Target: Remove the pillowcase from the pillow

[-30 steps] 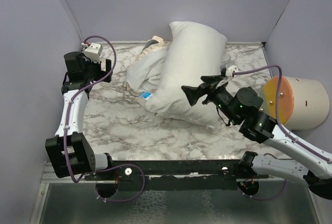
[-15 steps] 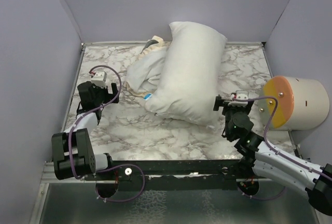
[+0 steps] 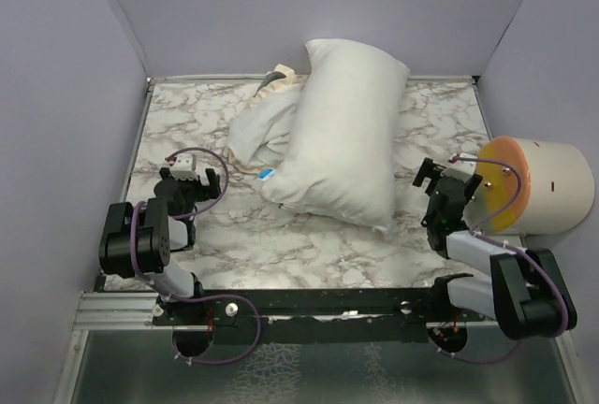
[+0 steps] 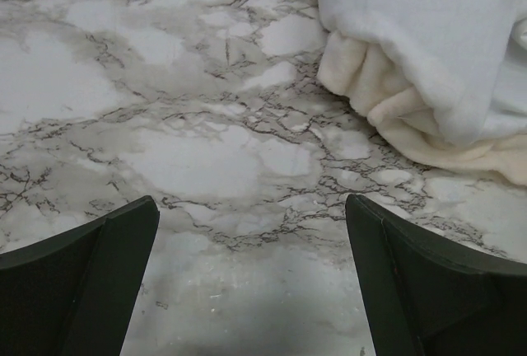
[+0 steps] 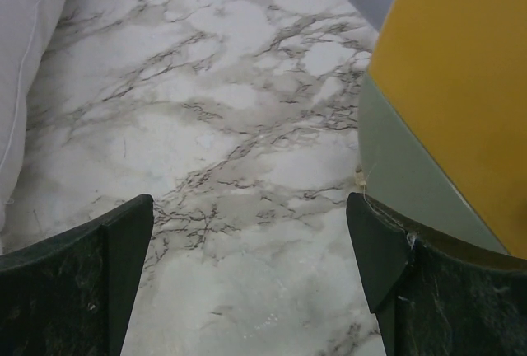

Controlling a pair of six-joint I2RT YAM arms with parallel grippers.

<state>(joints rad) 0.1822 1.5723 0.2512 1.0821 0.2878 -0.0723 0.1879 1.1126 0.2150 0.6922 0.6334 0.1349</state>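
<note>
The left gripper (image 4: 251, 216) sits low over the marble table (image 4: 165, 125), its jaws spread wide and holding nothing. The pillowcase (image 4: 428, 67) lies crumpled ahead and to its right, apart from the fingers. The right gripper (image 5: 251, 216) is likewise wide open and empty. The pillow (image 5: 25, 51) lies off to its left, and an orange-lidded tub (image 5: 461, 84) stands close on its right.

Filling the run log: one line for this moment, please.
pillow: bare | pillowcase: off, heaped beside it | left gripper: open, empty | right gripper: open, empty
</note>
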